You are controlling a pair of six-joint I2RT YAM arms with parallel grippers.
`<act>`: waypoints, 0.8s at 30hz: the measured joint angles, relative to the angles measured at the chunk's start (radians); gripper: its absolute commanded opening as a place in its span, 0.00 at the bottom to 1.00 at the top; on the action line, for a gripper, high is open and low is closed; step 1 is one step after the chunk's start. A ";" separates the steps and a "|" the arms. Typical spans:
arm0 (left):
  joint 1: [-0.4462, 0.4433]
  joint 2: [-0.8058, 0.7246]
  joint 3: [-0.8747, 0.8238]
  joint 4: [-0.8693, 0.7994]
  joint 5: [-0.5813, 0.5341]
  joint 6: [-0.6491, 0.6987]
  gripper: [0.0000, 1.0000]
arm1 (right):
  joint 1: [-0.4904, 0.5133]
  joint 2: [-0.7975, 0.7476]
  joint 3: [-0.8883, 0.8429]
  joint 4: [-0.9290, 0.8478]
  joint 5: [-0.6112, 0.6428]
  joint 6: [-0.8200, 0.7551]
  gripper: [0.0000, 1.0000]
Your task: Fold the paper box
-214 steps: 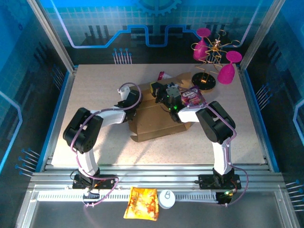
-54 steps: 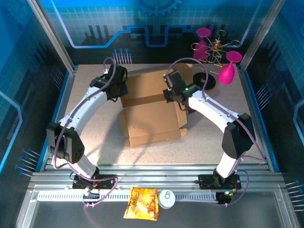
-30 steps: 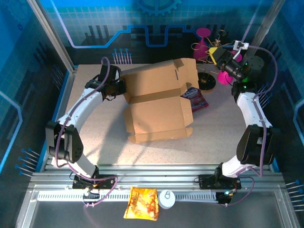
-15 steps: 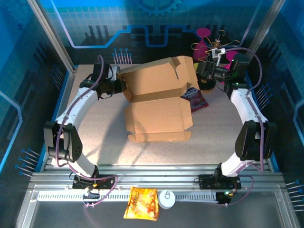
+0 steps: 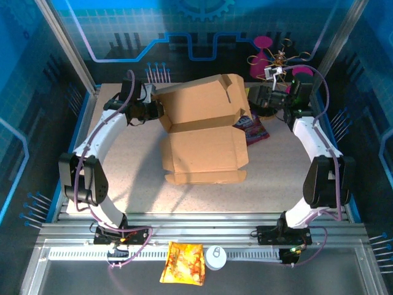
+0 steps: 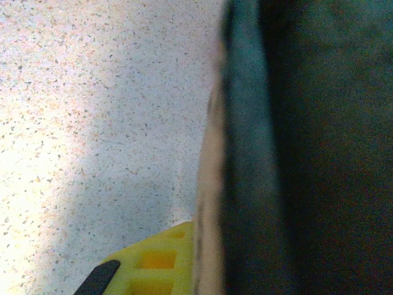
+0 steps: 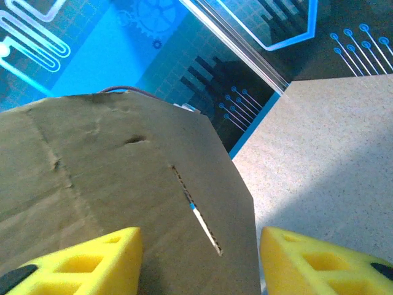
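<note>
One paper box (image 5: 206,153) in left gripper (image 5: 156,110)

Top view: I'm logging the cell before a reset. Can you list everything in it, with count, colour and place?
box: 1, brown, mid-table, rear panel raised
packet: 1, purple, on the table at the box's right edge
glasses: 2, pink, far right corner
stand: 1, gold wire, between the glasses
bag: 1, orange-yellow, on the near rail
disc: 1, white, right of the bag
table: 1, speckled beige, inside blue walls
left claw: 1, yellow fingers, shut on the raised panel's left edge
right claw: 1, yellow fingers, open, at the panel's right end
</note>
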 measured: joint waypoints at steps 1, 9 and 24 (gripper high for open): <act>0.000 0.003 0.008 -0.012 0.000 0.000 0.00 | 0.000 -0.004 -0.010 0.034 -0.004 0.024 0.56; 0.002 0.005 0.044 -0.064 0.000 0.008 0.00 | 0.026 -0.015 -0.053 0.115 -0.024 0.075 0.61; 0.006 0.020 0.053 -0.085 0.001 0.008 0.00 | 0.105 -0.090 0.089 -0.346 0.101 -0.338 0.71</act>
